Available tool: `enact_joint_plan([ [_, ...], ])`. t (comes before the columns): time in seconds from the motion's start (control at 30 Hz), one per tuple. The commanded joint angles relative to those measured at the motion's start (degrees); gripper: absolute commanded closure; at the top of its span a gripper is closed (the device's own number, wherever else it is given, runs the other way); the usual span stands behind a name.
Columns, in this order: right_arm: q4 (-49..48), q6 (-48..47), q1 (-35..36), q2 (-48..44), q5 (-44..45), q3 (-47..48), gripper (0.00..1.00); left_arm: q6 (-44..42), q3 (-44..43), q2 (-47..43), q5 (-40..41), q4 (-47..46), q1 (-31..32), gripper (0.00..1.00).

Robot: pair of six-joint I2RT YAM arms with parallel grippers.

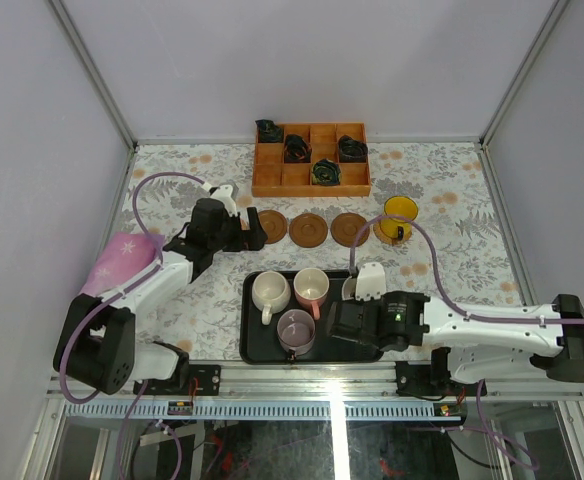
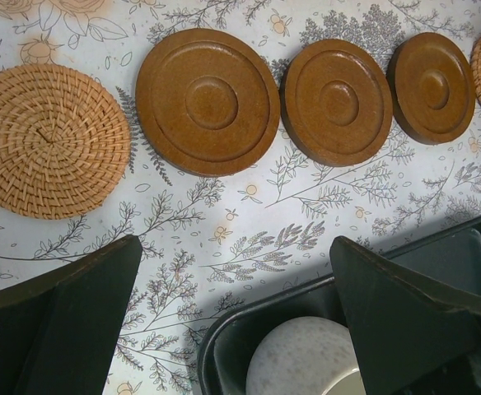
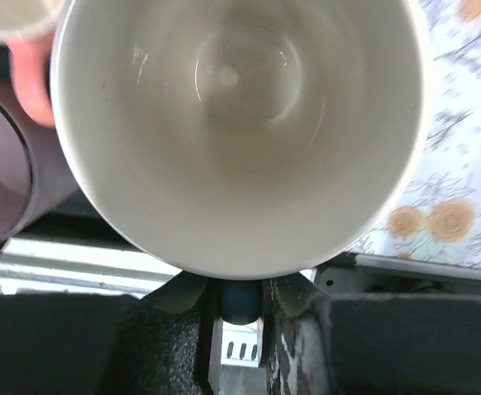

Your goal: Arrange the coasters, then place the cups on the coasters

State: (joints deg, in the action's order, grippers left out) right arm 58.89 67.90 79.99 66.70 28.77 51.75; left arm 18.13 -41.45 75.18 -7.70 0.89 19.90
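Note:
Three brown coasters (image 2: 207, 101) (image 2: 337, 101) (image 2: 432, 86) lie in a row, with a paler woven coaster (image 2: 51, 140) at the left end. The yellow cup (image 1: 399, 216) stands on a coaster at the right end of the row. My left gripper (image 2: 236, 247) is open and holds nothing. It hangs over the left end of the row, near the black tray (image 1: 250, 345). The tray holds the cream cup (image 1: 270, 292), pink cup (image 1: 311, 287) and mauve cup (image 1: 296, 330). My right gripper (image 3: 240, 300) is shut on the blue handle of a white-lined cup (image 3: 240, 123) at the tray's right side.
An orange wooden box (image 1: 311, 160) with square cells and small dark objects stands behind the coaster row. A pink cloth (image 1: 124, 258) lies at the left by my left arm. Grey walls close in the flowered table at the back and sides.

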Motion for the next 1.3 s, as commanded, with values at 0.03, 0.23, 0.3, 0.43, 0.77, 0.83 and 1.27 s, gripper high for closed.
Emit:
enact_joint_plan([
  [0.03,9.1,-3.6,-5.2,-2.1,18.9,10.6,1.00,-0.2,-1.6,1.3,-0.2,-0.1,0.3,0.02],
  [0.23,-6.7,-26.8,-21.9,-3.7,16.2,12.8,1.00,-0.5,-1.9,1.1,1.0,0.5,0.3,0.02],
  [0.3,-13.8,-33.9,-27.4,-2.5,12.1,12.7,1.00,-0.5,-2.0,1.0,1.6,0.6,0.3,0.02],
  [0.43,-21.6,-44.2,-36.0,4.4,6.3,14.1,1.00,-0.6,-2.7,1.4,2.9,0.9,0.2,0.02],
  [0.77,-36.7,-51.2,-46.8,15.5,-6.7,15.6,1.00,1.1,-4.5,4.2,5.1,-1.4,0.3,0.02],
  [0.83,-38.3,-52.1,-47.7,17.2,-8.8,16.2,1.00,1.2,-4.6,4.5,5.2,-1.6,0.3,0.02],
  [1.27,-39.4,-53.9,-50.7,27.0,-17.2,19.6,1.00,0.3,-3.8,4.9,6.4,0.0,0.2,0.01],
])
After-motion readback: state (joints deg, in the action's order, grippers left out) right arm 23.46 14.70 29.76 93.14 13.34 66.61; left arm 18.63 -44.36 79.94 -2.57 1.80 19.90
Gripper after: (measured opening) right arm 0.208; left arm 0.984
